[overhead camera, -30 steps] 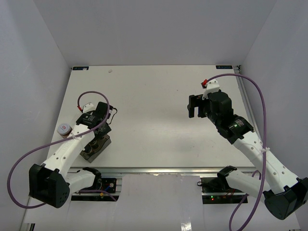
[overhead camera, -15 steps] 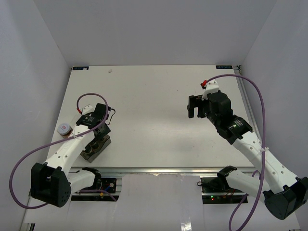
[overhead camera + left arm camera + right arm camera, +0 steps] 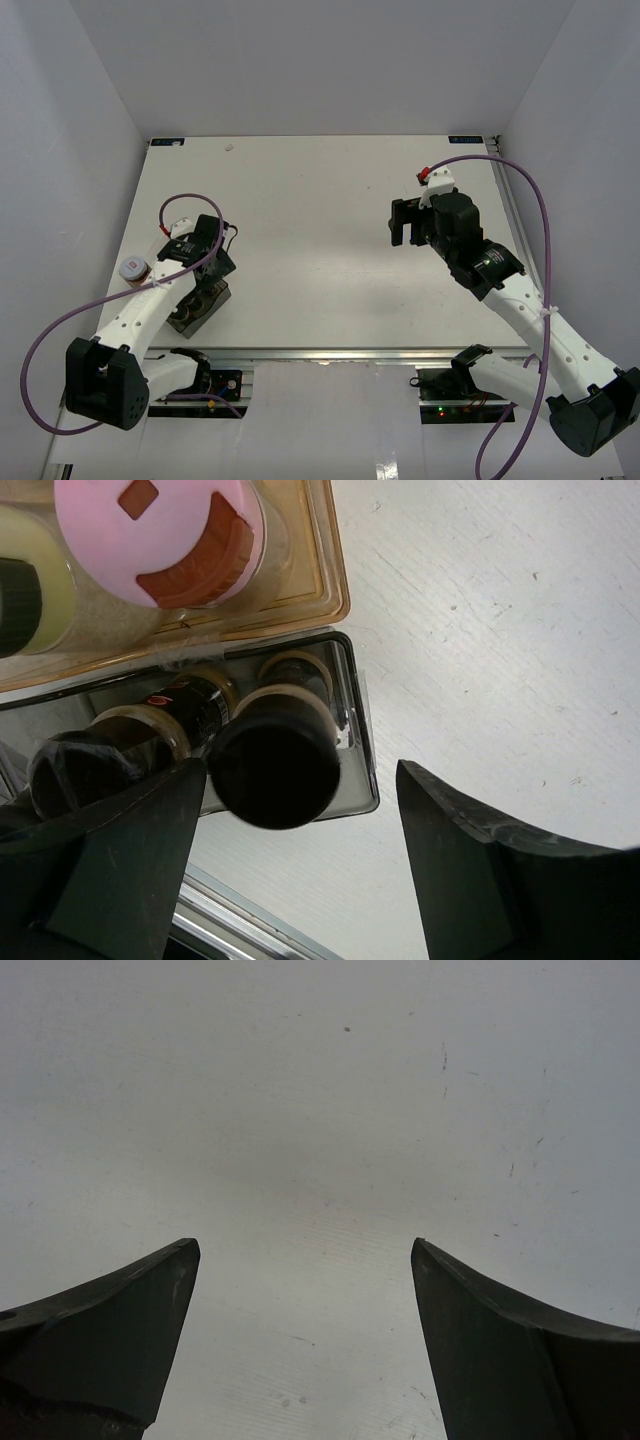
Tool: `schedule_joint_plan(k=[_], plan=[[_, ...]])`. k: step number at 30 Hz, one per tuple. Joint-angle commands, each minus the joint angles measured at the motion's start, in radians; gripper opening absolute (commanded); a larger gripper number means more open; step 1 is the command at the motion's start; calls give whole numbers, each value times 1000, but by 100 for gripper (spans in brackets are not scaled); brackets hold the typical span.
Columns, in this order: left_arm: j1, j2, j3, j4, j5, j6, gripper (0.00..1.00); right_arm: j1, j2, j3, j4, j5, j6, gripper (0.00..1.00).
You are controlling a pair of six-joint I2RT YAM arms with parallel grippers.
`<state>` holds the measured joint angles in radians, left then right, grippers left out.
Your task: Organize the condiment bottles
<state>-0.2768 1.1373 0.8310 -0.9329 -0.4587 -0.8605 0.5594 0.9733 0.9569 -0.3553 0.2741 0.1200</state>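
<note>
A black-capped condiment bottle (image 3: pixel 272 770) stands upright in the grey box (image 3: pixel 357 742), alongside other dark bottles (image 3: pixel 135 742). My left gripper (image 3: pixel 300 768) hangs open just above it; the cap sits close to the left finger (image 3: pixel 110 860) and far from the right one. In the top view the left gripper (image 3: pixel 207 268) is over the grey box (image 3: pixel 190 318) near the table's front left edge. A pink-capped jar (image 3: pixel 160 530) (image 3: pixel 133 268) stands beside the box. My right gripper (image 3: pixel 404 222) (image 3: pixel 303 1244) is open over bare table.
An amber clear tray (image 3: pixel 322 575) holds the pink-capped jar and a cream jar (image 3: pixel 25 590), next to the grey box. The metal front rail (image 3: pixel 330 352) runs just below the box. White walls enclose the table (image 3: pixel 320 200) on three sides.
My left gripper has gone from shut to open over the grey box, with the black-capped bottle now standing free inside it. The right arm has not moved.
</note>
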Motion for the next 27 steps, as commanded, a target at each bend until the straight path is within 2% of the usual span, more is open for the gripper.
schedule_joint_plan(k=[1,6,10,13,15,18,21,23,25,27], plan=[[5,-23,62,-23,1,15,88,2,-7,-3,49,10,-11,93],[6,-22,172,-65,38,91,88,0,-5,6,41,6,-11,93],[6,-23,257,-90,44,139,98,0,0,17,29,-1,-12,93],[5,-12,335,-89,43,175,98,1,18,33,13,-14,-9,97],[5,9,370,-56,71,230,98,0,27,45,2,-24,-3,94],[5,27,419,22,234,339,98,0,54,63,-15,-70,15,90],[-2,37,440,203,498,385,98,0,72,91,-38,-101,80,90],[-20,33,431,286,614,390,98,0,79,115,-58,-112,114,90],[-65,39,431,374,682,387,98,0,78,133,-84,-116,134,90],[-159,55,437,439,667,400,98,0,67,136,-92,-119,136,90]])
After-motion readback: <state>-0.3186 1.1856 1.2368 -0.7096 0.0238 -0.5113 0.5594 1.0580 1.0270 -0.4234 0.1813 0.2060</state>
